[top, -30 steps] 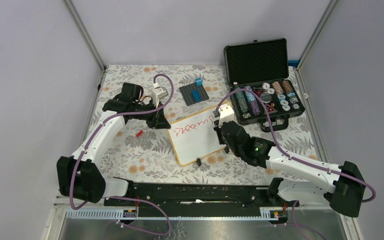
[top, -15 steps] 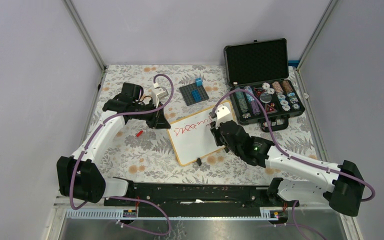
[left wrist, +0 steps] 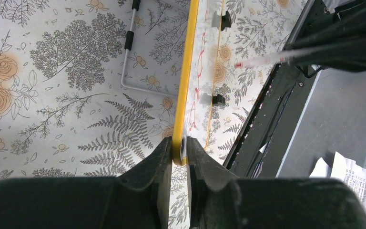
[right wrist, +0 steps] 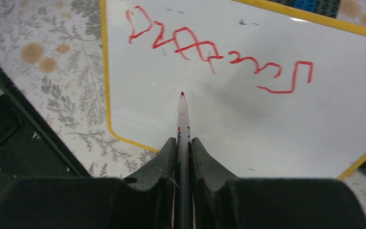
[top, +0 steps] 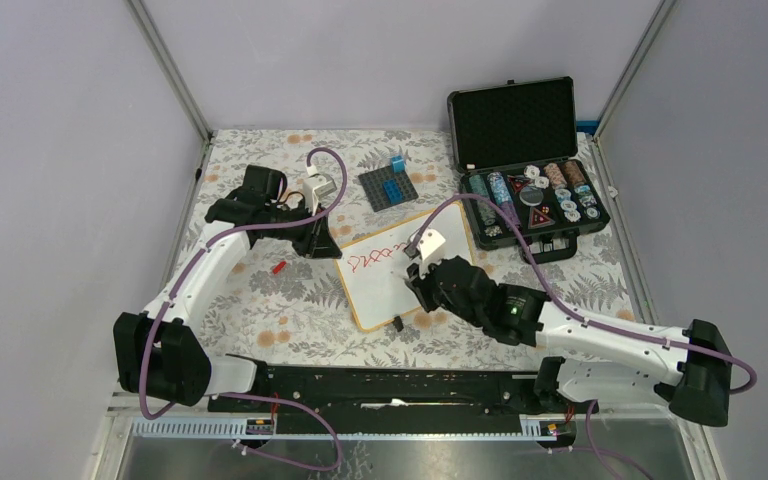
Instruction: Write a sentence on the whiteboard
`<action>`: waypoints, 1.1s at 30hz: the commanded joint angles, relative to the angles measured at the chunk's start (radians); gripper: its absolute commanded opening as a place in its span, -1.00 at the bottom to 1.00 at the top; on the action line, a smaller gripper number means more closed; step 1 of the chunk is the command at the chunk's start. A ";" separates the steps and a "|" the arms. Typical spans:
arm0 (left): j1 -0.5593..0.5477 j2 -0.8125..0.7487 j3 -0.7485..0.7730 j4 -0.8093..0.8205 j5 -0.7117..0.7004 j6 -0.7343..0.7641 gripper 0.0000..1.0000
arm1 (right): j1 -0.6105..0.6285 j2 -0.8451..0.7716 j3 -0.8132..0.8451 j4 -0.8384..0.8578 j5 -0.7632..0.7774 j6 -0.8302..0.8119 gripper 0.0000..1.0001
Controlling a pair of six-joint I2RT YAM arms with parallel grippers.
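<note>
Here we go: my left claw (left wrist: 180, 143) is clamped on the yellow edge at the far left corner of the whiteboard (top: 390, 270); the board stands tilted on the floral cloth (top: 260, 300) mid-table, between my two arms; two black clip feet (left wrist: 224, 19) show on its frame. My right claw (right wrist: 183, 142) is closed tight on one red marker (right wrist: 183, 119), tip pointing at the white surface just below the sentence (right wrist: 219, 57); tip touching or not, I cannot tell. The sentence is one line of red handwriting so far, running across the far part of the board.

Containers now: one black case (top: 530, 170) at far right, lid standing open; its tray holds rows of round chips, too small to count; the lid's inside is dark foam. Left of the case, one dark grey baseplate (top: 388, 188) carrying two blue pieces. One small red cap (top: 278, 266) lies on the cloth left of the board.
</note>
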 commanded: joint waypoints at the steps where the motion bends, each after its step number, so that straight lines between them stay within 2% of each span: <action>1: 0.016 -0.003 0.035 0.019 0.009 -0.003 -0.57 | 0.067 0.018 0.047 0.020 -0.039 -0.031 -1.00; 8: 0.027 -0.006 0.036 -0.018 0.043 0.027 -0.30 | 0.083 0.073 0.047 0.073 -0.123 -0.069 -1.00; 17: 0.027 0.002 0.034 -0.020 0.078 0.038 -0.27 | 0.084 0.105 0.028 0.215 -0.180 -0.130 -1.00; 24: 0.028 0.024 0.038 -0.020 0.101 0.043 -0.38 | 0.084 0.104 -0.025 0.310 -0.256 -0.218 -1.00; 27: 0.028 0.030 0.044 -0.020 0.101 0.043 -0.47 | 0.084 0.123 -0.028 0.326 -0.243 -0.232 -1.00; 30: 0.027 0.032 0.049 -0.023 0.096 0.046 -0.61 | 0.084 0.129 -0.027 0.309 -0.238 -0.252 -1.00; 33: 0.027 0.034 0.051 -0.027 0.095 0.049 -0.87 | 0.084 0.119 -0.030 0.282 -0.229 -0.264 -1.00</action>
